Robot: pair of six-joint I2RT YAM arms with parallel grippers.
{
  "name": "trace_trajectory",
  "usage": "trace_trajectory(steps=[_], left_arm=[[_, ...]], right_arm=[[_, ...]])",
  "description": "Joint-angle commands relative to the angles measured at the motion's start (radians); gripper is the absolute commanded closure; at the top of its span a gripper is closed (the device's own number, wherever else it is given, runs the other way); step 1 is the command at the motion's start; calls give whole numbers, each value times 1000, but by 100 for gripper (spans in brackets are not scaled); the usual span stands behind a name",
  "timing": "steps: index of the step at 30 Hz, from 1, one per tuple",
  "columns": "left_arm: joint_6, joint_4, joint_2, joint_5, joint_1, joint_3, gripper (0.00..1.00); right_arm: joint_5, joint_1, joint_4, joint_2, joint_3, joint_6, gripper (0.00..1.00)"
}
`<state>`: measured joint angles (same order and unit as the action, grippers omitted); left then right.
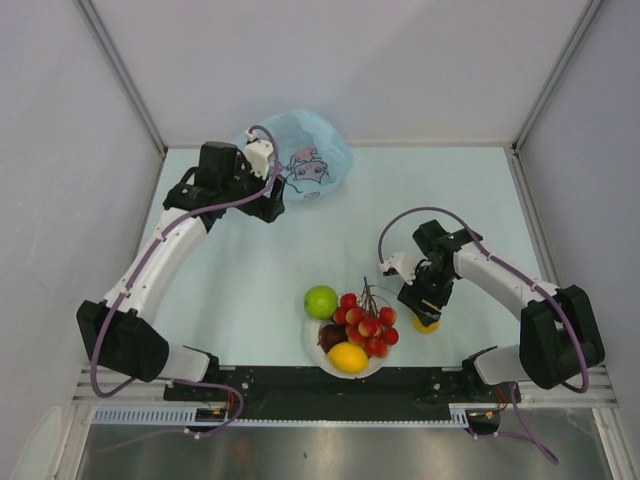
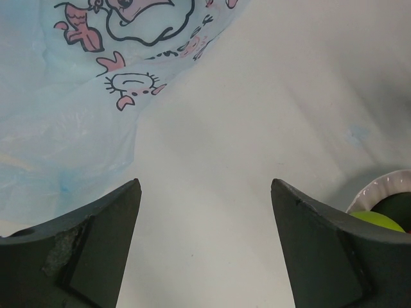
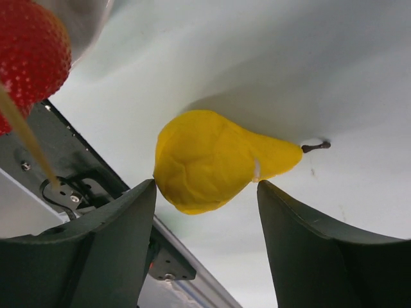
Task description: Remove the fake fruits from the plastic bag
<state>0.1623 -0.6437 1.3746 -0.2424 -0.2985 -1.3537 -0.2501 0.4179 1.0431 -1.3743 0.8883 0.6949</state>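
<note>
The light-blue plastic bag (image 1: 305, 155) with its cartoon print lies crumpled at the back left; it also shows in the left wrist view (image 2: 64, 96). My left gripper (image 1: 268, 205) is open and empty beside the bag, its jaws (image 2: 205, 186) over bare table. A green apple (image 1: 321, 301), red grapes (image 1: 368, 322), a lemon (image 1: 348, 357) and a dark red fruit (image 1: 332, 335) sit in or against the white bowl (image 1: 310, 342). My right gripper (image 1: 425, 312) is open (image 3: 205, 183) over a yellow pear (image 3: 212, 160) lying on the table (image 1: 427, 324), right of the bowl.
The black rail (image 1: 300, 385) runs along the near table edge, close to the pear and the bowl. White enclosure walls stand on three sides. The bowl's rim (image 2: 379, 192) and the green apple (image 2: 379, 220) show in the left wrist view. A red dotted fruit (image 3: 29, 51) is at the right wrist view's top left.
</note>
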Motion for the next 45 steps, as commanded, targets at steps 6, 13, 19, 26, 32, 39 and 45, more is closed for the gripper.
trace_trajectory(steps=[6,13,19,26,32,39,45], left_arm=[[72,-57,81,31,7,-142,12],[160,-109,116,75,9,-166,12],[247,-148,112,-70,32,-193,12],[286,-192,196,-31,32,-265,13],[282,-217,244,-12,32,-328,13],[295,-212,244,11,32,-305,13],[290,-198,245,12,32,-277,13]], right_arm=[[-32,-8,-35,-89,15,112,42],[-34,-31,-81,3,18,149,73],[-267,-131,-9,260,32,356,73],[-417,-137,-189,298,-38,463,71],[-445,-153,-334,132,-37,496,72],[-578,-142,-379,124,-20,436,71],[-606,-96,-318,78,-19,557,69]])
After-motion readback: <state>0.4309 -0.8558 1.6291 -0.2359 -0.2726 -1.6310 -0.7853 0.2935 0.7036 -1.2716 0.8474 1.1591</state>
